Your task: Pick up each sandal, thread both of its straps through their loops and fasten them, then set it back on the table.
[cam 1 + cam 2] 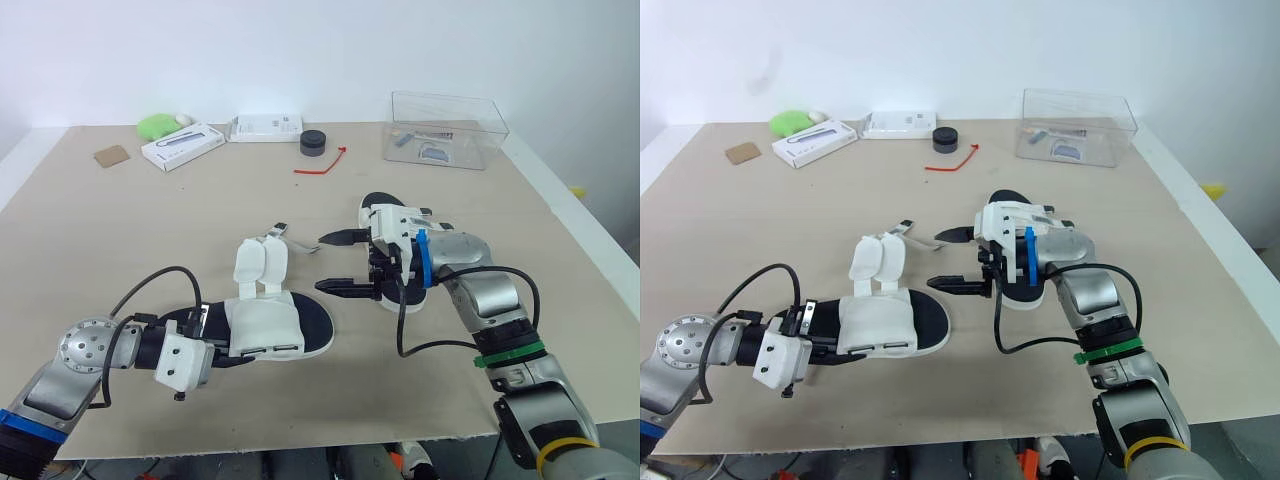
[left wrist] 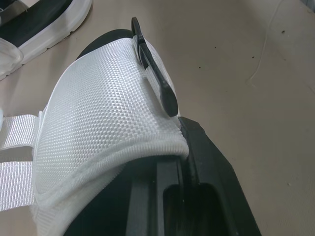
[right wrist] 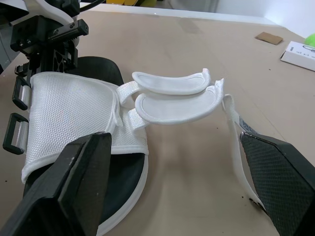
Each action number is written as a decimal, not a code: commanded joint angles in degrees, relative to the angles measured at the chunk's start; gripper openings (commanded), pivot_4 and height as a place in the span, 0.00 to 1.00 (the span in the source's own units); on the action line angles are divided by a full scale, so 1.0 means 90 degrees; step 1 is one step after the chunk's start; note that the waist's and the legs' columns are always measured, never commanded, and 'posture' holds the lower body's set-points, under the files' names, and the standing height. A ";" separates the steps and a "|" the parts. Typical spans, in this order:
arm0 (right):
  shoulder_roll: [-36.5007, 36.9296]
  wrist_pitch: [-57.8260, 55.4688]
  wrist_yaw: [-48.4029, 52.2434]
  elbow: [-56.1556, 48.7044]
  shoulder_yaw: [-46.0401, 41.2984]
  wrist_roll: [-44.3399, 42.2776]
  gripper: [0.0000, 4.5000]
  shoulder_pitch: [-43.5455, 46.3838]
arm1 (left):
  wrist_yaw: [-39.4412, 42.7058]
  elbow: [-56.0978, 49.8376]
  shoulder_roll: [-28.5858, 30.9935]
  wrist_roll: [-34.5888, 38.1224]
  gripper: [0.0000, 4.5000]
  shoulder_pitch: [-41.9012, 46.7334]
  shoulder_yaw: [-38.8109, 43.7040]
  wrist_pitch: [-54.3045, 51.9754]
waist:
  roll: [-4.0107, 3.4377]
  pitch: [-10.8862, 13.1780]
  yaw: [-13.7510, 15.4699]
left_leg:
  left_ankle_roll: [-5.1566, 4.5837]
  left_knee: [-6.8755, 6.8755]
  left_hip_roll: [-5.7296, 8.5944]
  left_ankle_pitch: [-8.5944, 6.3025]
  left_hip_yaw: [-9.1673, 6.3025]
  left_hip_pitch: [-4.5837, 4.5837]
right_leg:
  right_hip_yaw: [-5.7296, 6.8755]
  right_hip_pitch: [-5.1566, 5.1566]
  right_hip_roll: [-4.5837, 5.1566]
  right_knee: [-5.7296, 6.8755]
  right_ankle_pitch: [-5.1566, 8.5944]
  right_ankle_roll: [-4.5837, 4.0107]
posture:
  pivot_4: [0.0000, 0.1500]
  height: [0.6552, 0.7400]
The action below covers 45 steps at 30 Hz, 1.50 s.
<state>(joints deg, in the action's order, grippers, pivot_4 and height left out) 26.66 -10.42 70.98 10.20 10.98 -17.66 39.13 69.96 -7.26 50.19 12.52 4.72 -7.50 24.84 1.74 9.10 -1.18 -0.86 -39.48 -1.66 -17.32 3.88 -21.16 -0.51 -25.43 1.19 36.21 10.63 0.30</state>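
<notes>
Left jaws are clamped on the mesh upper of the sandal (image 1: 270, 322), which lies flat on the surface. Right jaws gape wide near its right end. I'd grab a strap (image 1: 262, 262) by the tip. The sandal's long axis runs left-right, with the straps flopped away from you.

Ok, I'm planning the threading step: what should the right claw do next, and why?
Probably ease the open right claw leftward to close on the loose straps: they lie unfastened beside the near sandal, which the left claw seems to hold.
</notes>
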 commanded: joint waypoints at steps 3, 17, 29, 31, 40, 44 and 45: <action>0.0037 0.0019 0.0052 -0.0193 -0.0078 -0.0029 1.00 0.0167 | 0.0018 -0.0241 0.0088 -0.0030 0.39 0.0014 -0.0003 -0.0383 | 0.0000 0.0000 0.0001 | 0.0000 -0.0001 0.0001 0.0000 0.0001 0.0000 | -0.0002 0.0000 -0.0001 0.0001 0.0000 0.0000 | 1.00 1.00; 0.0332 -0.0063 0.0512 -0.0720 0.0361 0.0130 0.72 -0.0518 | -0.0082 -0.1423 0.0480 0.0453 0.80 -0.0757 0.0521 -0.2021 | -0.0002 0.0001 -0.0001 | -0.0003 0.0004 -0.0004 -0.0003 -0.0007 -0.0002 | -0.0007 -0.0003 -0.0013 0.0001 0.0008 0.0001 | 1.00 1.00; 0.0054 -0.0245 0.0272 -0.1044 0.0894 0.0428 0.01 -0.0700 | -0.0302 -0.2333 0.0661 0.1908 0.80 -0.1092 0.1203 -0.4337 | -0.0004 0.0003 -0.0002 | -0.0002 -0.0002 -0.0003 -0.0002 -0.0009 0.0000 | -0.0029 -0.0003 -0.0024 0.0011 0.0025 0.0017 | 1.00 1.00; 0.0033 -0.0372 0.0233 -0.1057 0.0983 0.0478 0.01 -0.0661 | -0.0296 -0.2479 0.0685 0.2018 0.80 -0.1152 0.1250 -0.4554 | -0.0003 0.0003 -0.0001 | -0.0002 -0.0001 -0.0001 -0.0002 -0.0007 0.0000 | -0.0035 -0.0004 -0.0024 0.0012 0.0026 0.0017 | 1.00 1.00; 0.0032 -0.0101 0.0190 -0.0729 0.1356 0.1016 0.01 -0.0611 | -0.0423 -0.2861 0.0706 0.3461 0.80 -0.1403 0.1815 -0.6116 | -0.0002 0.0002 -0.0002 | -0.0001 -0.0001 0.0002 -0.0002 -0.0009 0.0003 | -0.0034 -0.0003 -0.0024 0.0014 0.0030 0.0012 | 1.00 1.00; -0.0027 -0.0155 0.0123 -0.0853 0.1329 0.1036 0.01 -0.0572 | -0.0398 -0.2815 0.0879 0.4201 0.80 -0.1365 0.2218 -0.6893 | -0.0001 0.0002 -0.0002 | -0.0001 -0.0002 -0.0001 -0.0002 -0.0014 0.0003 | -0.0032 -0.0003 -0.0026 0.0019 0.0034 0.0013 | 1.00 1.00; -0.0035 -0.0165 0.0126 -0.0857 0.1318 0.1031 0.01 -0.0557 | -0.0297 -0.2723 0.0969 0.4025 0.80 -0.1376 0.2234 -0.6823 | -0.0001 0.0002 -0.0002 | 0.0000 -0.0002 0.0000 -0.0002 -0.0013 0.0006 | -0.0033 -0.0003 -0.0026 0.0021 0.0034 0.0012 | 1.00 1.00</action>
<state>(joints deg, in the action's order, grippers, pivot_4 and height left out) 26.52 -11.85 72.24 3.75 22.70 -8.54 33.04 65.94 -31.28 57.68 48.20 -7.90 10.60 -36.34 1.73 9.11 -1.20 -0.84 -39.50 -1.65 -17.32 3.77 -21.09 -0.82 -25.45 0.94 36.42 10.94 0.40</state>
